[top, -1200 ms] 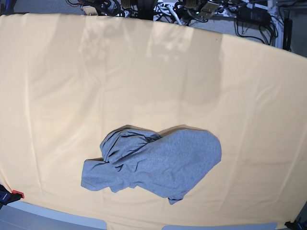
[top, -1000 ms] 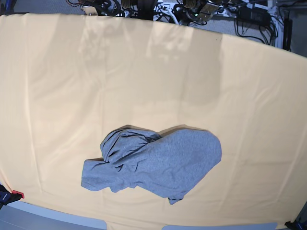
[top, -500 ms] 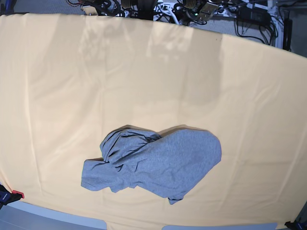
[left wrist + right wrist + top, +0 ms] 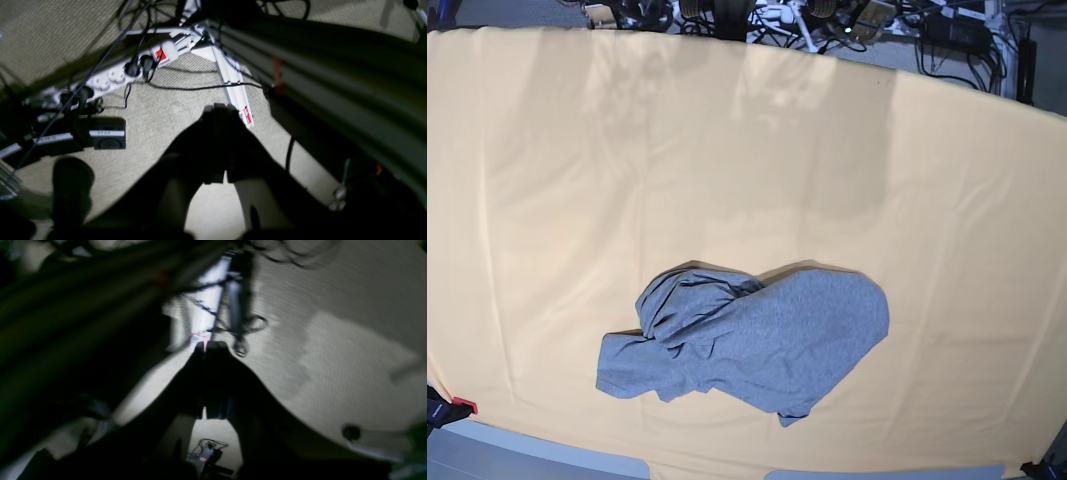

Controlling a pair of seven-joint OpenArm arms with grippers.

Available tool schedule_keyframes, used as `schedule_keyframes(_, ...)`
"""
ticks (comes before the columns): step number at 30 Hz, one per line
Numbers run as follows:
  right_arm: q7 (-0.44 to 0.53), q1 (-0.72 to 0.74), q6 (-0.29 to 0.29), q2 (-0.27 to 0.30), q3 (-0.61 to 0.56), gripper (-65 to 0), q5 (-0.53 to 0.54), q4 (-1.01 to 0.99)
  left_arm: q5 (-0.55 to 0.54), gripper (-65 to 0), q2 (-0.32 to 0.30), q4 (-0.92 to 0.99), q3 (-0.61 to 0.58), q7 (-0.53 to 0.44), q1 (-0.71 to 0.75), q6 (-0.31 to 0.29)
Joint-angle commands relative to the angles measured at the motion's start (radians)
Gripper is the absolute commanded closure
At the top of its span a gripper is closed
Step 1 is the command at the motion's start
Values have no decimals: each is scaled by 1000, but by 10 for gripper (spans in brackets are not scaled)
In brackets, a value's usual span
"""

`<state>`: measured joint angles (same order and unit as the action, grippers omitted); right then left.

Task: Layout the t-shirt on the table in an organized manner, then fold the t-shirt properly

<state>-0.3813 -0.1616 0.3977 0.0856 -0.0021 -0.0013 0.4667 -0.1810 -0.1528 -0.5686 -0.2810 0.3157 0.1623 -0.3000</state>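
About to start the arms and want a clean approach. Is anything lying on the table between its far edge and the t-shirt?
Nothing visible: the t-shirt lies crumpled alone on the table, with only bare cloth between it and the far edge.

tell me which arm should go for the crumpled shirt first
Slightly the right, tentatively: the t-shirt lies bunched left of centre in the base view, the right arm's side. Both grippers, left gripper and right gripper, are shut, over the floor.

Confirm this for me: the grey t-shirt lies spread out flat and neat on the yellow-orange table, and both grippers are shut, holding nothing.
One thing is wrong: the t-shirt is not spread flat and neat. The base view shows it crumpled in a bunched heap on the table. The rest holds: in the wrist views the left gripper and right gripper are shut, holding nothing.
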Motion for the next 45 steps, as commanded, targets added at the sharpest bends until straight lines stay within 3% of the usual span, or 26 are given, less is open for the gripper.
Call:
schedule_keyframes(1, -5, -20, 36, 6, 2, 0, 4, 18, -21, 0, -15, -27, 0, 4, 27, -11)
schedule_keyframes(8, -6, -197, 191, 47, 2, 0, 8, 220, -47, 0, -97, -181, 0, 5, 176, -14)
schedule_keyframes(10, -39, -258, 214, 56, 2, 0, 53, 307, -65, 0, -132, -233, 0, 23, 217, -14)
schedule_keyframes(15, -177, -424, 204, 84, 2, 0, 228, 573, -141, 0, -190, -389, 0, 106, 310, -14)
schedule_keyframes(18, -207, -526, 201, 103, 2, 0, 275, 744, -153, 0, -230, -483, 0, 156, 352, -14)
schedule_keyframes(23, -207, -690, 175, 134, 2, 0, 293, 1002, -199, 0, -311, -641, 1, 232, 427, -14)
schedule_keyframes(31, -262, -912, 120, 134, 3, 0, 290, 1313, -206, 0, -436, -936, 23, 269, 612, -14)
schedule_keyframes(35, -270, -1005, 112, 134, 3, 0, 290, 1446, -208, 0, -465, -1092, 110, 269, 733, -20)
schedule_keyframes(40, -271, -1112, 73, 134, 4, 0, 257, 1603, -306, 0, -468, -1295, 281, 335, 872, -102)
schedule_keyframes(45, -271, -1147, 36, 134, 4, 0, 177, 1730, -354, 0, -468, -1456, 428, 361, 969, -135)
